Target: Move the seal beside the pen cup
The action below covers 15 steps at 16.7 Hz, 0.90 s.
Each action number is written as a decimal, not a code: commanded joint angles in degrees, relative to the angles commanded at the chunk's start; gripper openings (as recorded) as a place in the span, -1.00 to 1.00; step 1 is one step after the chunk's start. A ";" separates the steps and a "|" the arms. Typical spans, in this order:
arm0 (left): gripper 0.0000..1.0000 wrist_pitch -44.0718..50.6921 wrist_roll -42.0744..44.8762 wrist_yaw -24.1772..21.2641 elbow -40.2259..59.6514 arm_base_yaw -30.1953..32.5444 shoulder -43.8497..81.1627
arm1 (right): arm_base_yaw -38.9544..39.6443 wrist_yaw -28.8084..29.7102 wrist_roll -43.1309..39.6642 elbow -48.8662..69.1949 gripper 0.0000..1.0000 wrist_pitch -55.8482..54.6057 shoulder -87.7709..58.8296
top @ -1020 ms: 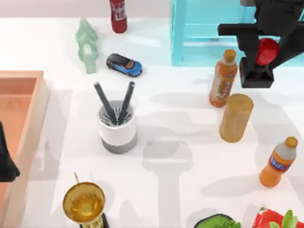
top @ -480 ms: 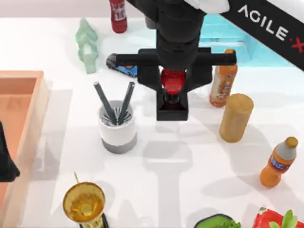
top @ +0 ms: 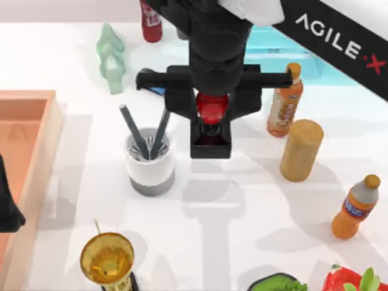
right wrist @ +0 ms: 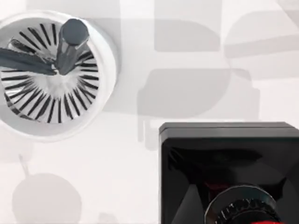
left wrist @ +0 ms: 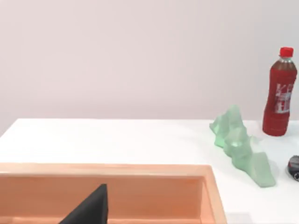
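One seal (top: pixel 211 124) hangs above the table (top: pixel 242 206), gripped by the right gripper (top: pixel 211 112), whose two fingers are closed on the red knob from either side. The seal's long axis runs roughly up and down: knob on top, black square base below, its flat face turned toward the tabletop. From the right wrist view the base (right wrist: pixel 229 172) sits just beside the pen cup (right wrist: pixel 51 74), apart from it, with bare table between them. Whether the base touches the table cannot be told. In the top view the seal is near the middle of the table, on the right of the single pen cup (top: pixel 150 160), which holds two dark pens (top: pixel 147 130) leaning apart in a V.

Around them: two orange bottles, one (top: pixel 285 100) toward the far right beside the seal, one (top: pixel 354 207) near the right edge; one red bottle (top: pixel 151 19) at the far edge; one tan wooden cylinder (top: pixel 301 150) between the orange bottles; one pale green figurine (top: pixel 111 57) toward the far left; one blue toy car (top: pixel 151 82) partly hidden under the arm; one gold trophy cup (top: pixel 107 259) at the near edge; one turquoise rack (top: pixel 276 48) at the far edge.

The left gripper (top: pixel 7 203) is parked at the left edge over the wooden tray (top: pixel 42 139); I cannot tell how its fingers stand.
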<state>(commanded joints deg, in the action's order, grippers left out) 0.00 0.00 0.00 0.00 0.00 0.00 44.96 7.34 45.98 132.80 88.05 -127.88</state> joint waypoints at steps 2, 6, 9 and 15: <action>1.00 0.00 0.00 0.00 0.00 0.00 0.00 | 0.08 0.02 -0.13 -2.06 -1.00 -1.63 0.40; 1.00 0.00 0.00 0.00 0.00 0.00 0.00 | 0.11 0.13 -0.15 -4.62 -1.00 -3.73 0.86; 1.00 0.00 0.00 0.00 0.00 0.00 0.00 | 0.11 0.13 -0.15 -4.62 -0.85 -3.73 0.86; 1.00 0.00 0.00 0.00 0.00 0.00 0.00 | 0.11 0.13 -0.15 -4.62 0.06 -3.73 0.86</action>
<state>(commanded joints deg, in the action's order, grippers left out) 0.00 0.00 0.00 0.00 0.00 0.00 45.07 7.47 45.83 128.18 84.31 -127.03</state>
